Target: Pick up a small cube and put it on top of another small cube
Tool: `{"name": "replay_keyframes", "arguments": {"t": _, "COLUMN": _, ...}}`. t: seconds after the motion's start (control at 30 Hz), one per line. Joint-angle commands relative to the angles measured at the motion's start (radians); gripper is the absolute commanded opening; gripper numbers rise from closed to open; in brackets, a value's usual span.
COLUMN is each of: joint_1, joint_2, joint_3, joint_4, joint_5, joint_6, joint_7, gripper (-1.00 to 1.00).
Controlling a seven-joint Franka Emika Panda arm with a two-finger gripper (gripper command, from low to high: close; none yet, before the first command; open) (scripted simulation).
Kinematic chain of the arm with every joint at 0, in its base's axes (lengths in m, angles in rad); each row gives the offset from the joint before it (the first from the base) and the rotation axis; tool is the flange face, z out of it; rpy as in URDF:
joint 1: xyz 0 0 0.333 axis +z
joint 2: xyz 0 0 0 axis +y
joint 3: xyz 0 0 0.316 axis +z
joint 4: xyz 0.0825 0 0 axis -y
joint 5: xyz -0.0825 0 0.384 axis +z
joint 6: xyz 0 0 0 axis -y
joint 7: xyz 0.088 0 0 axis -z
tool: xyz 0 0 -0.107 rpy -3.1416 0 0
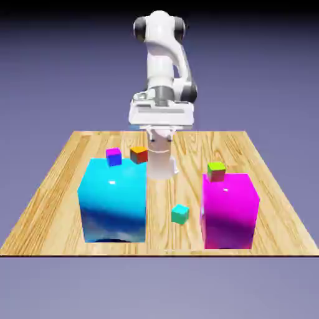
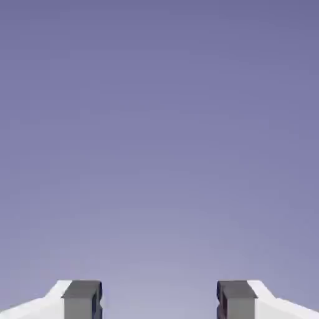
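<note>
Nearest the camera, a large glossy cyan block (image 1: 113,200) is carrying a small purple-and-blue cube (image 1: 114,156); a small teal cube (image 1: 180,214) is lying just right of it. Spread and empty, the gripper (image 2: 159,299) is facing only backdrop, so picking is not yet begun; next comes aiming down.

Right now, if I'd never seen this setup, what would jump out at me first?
Two big glossy blocks dominate the wooden table: a cyan block at the exterior view's left and a magenta block at its right. Between them lies a tiny teal cube, and behind rises the white robot arm. The hand view shows only the open tool against blue-violet backdrop.
</note>
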Motion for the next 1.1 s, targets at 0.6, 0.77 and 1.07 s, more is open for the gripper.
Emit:
{"name": "replay_keyframes", "arguments": {"t": 0.6, "joint_1": 0.239, "joint_2": 0.608, "joint_3": -0.036, "joint_4": 0.046, "joint_5": -0.190, "joint_6": -0.264, "joint_7": -0.498, "gripper": 0.00}}
{"name": "replay_keyframes", "arguments": {"t": 0.77, "joint_1": 0.268, "joint_2": 0.789, "joint_3": -0.084, "joint_4": 0.070, "joint_5": -0.243, "joint_6": -0.107, "joint_7": -0.455, "gripper": 0.00}}
{"name": "replay_keyframes", "arguments": {"t": 1.07, "joint_1": 0.238, "joint_2": 0.604, "joint_3": -0.035, "joint_4": 0.046, "joint_5": -0.189, "joint_6": -0.268, "joint_7": -0.499, "gripper": -1.00}}
